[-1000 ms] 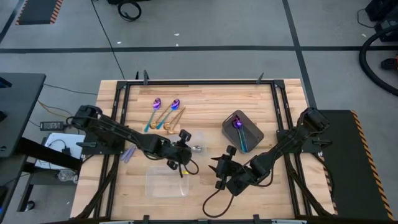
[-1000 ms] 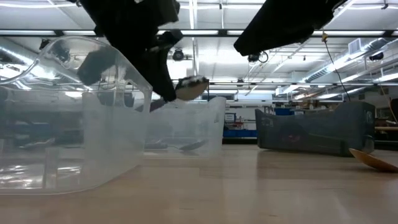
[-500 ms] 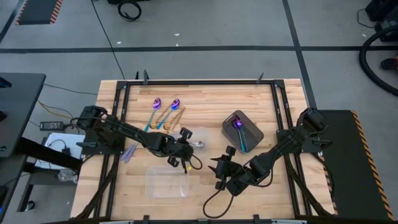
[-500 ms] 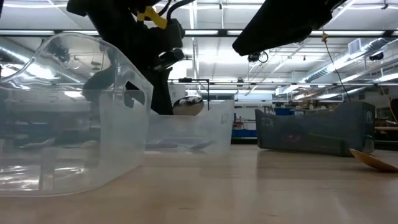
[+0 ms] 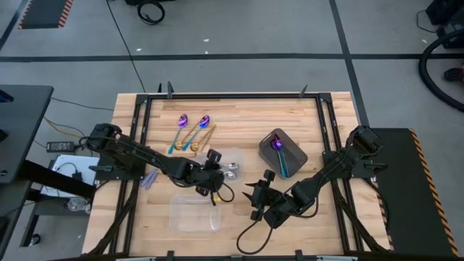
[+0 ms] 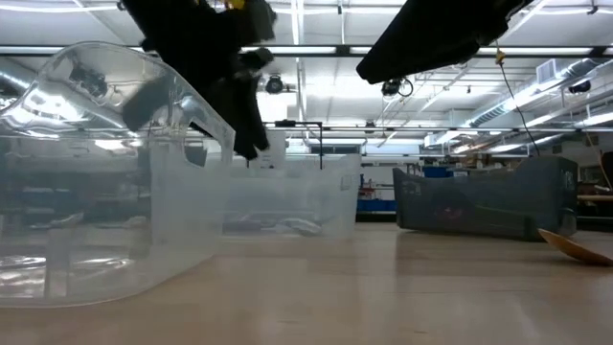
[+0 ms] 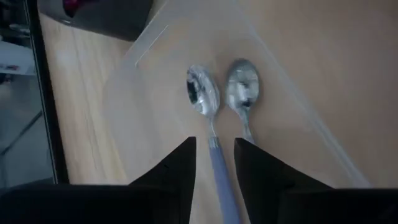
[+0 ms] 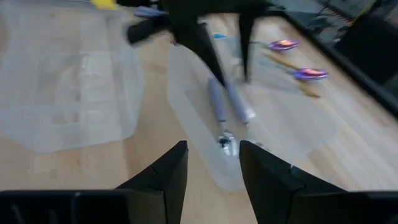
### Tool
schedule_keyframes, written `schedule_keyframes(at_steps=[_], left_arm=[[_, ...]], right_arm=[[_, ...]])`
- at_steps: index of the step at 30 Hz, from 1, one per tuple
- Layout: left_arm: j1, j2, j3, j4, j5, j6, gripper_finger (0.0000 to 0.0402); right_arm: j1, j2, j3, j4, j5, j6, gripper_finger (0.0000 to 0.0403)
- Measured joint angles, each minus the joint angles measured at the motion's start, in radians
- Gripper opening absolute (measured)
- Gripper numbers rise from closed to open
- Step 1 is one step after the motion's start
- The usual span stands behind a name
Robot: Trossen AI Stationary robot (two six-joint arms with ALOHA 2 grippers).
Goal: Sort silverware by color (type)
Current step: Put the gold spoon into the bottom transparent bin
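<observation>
Two silver spoons (image 7: 204, 99) (image 7: 241, 87) lie side by side in a clear plastic tray (image 5: 235, 155) at mid-table. My left gripper (image 7: 214, 146) hovers open just above them; one spoon's handle (image 7: 219, 168) runs between its fingers, apart from both. My right gripper (image 5: 251, 201) stands open to the tray's near right, holding nothing. Two purple-blue spoons (image 5: 183, 122) (image 5: 203, 122) and two gold ones (image 5: 205, 138) lie on the table toward the far left. A purple-blue spoon (image 5: 278, 145) lies in the dark grey tray (image 5: 293, 161).
A second clear tray (image 5: 194, 212) stands on the near side of the table, below the left arm. In the low view a gold spoon's bowl (image 6: 575, 245) shows at the right. A black frame (image 5: 232, 96) borders the table, with cables behind the right gripper.
My left gripper held a silver spoon above the clear tray, tipped it down and let it go. The spoon now lies in the tray beside the other silver one.
</observation>
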Motion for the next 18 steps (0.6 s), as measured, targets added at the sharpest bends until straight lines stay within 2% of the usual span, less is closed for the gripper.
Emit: schedule_keyframes(at_steps=[4,7,18], left_arm=[[-0.007,-0.095,-0.01,-0.044,0.002,-0.063,0.0116],[-0.007,-0.181,-0.036,-0.045,0.0,-0.121,0.0116],[-0.011,-0.381,-0.227,-0.108,0.001,-0.49,0.0116]], right_arm=[[0.007,0.001,-0.021,0.02,0.036,-0.01,0.0155],[0.007,0.001,-0.035,0.094,0.026,-0.085,0.0155],[-0.083,0.001,-0.068,0.345,-0.23,-0.391,0.0155]])
